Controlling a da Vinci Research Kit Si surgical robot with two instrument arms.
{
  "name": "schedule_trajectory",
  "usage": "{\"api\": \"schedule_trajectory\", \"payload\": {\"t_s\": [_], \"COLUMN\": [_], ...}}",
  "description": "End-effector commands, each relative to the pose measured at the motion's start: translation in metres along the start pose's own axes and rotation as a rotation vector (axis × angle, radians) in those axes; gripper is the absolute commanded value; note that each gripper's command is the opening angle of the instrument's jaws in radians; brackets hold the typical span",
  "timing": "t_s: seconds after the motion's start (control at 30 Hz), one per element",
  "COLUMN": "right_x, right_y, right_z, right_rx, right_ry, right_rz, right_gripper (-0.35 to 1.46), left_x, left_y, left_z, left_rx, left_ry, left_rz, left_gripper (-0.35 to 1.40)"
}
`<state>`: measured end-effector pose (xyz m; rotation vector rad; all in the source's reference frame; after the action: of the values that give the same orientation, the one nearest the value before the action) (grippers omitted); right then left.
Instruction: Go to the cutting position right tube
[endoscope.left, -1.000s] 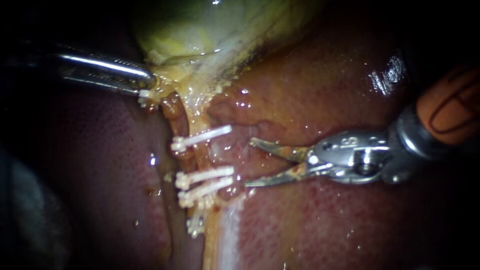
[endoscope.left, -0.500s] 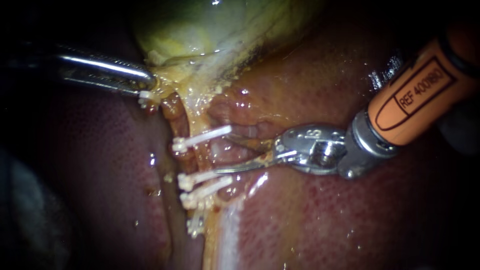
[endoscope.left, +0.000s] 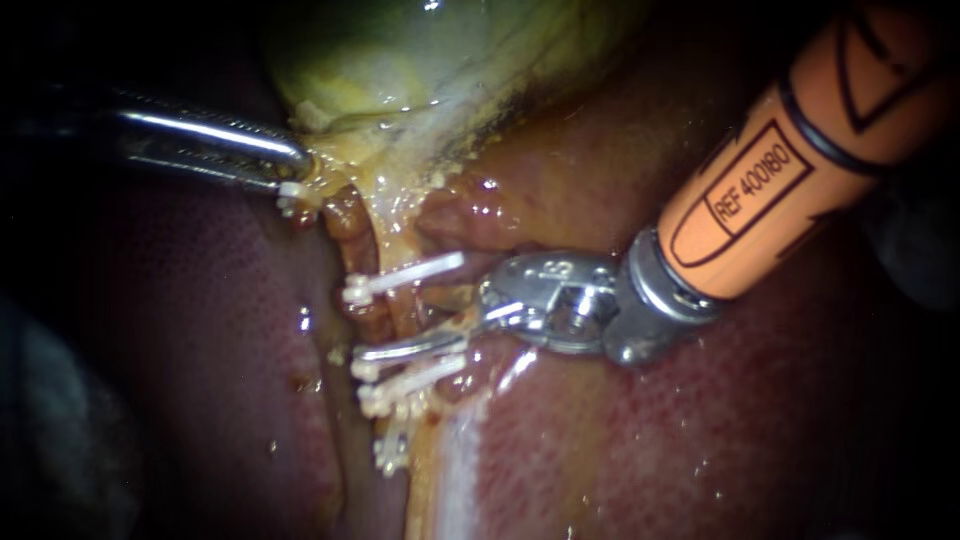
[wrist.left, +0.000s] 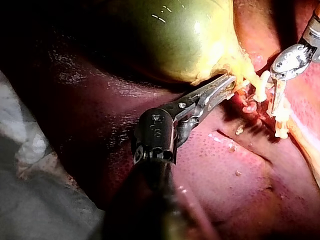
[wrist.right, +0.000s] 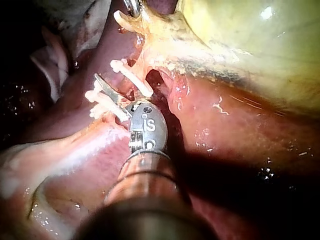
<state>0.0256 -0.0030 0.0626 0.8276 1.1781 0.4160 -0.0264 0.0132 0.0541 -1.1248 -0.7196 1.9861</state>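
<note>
Found the right tube (endoscope.left: 408, 305) running top to bottom, left of frame centre: slick, yellow-tan, crossed by white plastic clips (endoscope.left: 405, 275). Saw the right instrument (endoscope.left: 418, 328) with its hand spread around it. Saw the left instrument (endoscope.left: 285, 165), upper left, pinching the glossy gallbladder (endoscope.left: 400, 60).

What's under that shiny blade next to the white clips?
The right instrument's lower blade lies over a white clip and the tube. Only the clip's end shows. The other blade is hidden by tissue.
</note>
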Motion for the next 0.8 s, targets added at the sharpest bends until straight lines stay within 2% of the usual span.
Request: {"api": "schedule_trajectory", "payload": {"t_s": [0.03, 0.27, 0.4, 0.6, 0.8], "right_x": [0.0001, 0.0003, 0.0005, 0.0011, 0.0022], "right_y": [0.0001, 0.0005, 0.0003, -0.0012, -0.0038], "right_z": [0.0004, 0.0024, 0.0026, 0.0024, 0.0023], "right_rx": [0.002, 0.039, 0.051, 0.060, 0.085], "right_ry": [0.006, 0.019, 0.043, 0.051, 0.055], "right_rz": [-0.002, -0.015, -0.016, -0.009, 0.005], "right_gripper": [1.30, 1.30, 1.30, 1.30, 1.28], "left_x": [0.0000, 0.0000, 0.0000, 0.0000, 0.0000], "left_y": [0.0000, 0.0000, 0.0000, 0.0000, 0.0000], "left_z": [0.0000, 0.0002, 0.0002, 0.0002, 0.0001], "left_rx": [0.001, -0.001, 0.000, 0.000, -0.001], "left_ry": [0.001, 0.000, 0.000, 0.000, 0.000], "left_rz": [0.000, 0.000, 0.000, 0.000, 0.000], "left_gripper": [-0.35, -0.35, -0.35, -0.35, -0.35]}}
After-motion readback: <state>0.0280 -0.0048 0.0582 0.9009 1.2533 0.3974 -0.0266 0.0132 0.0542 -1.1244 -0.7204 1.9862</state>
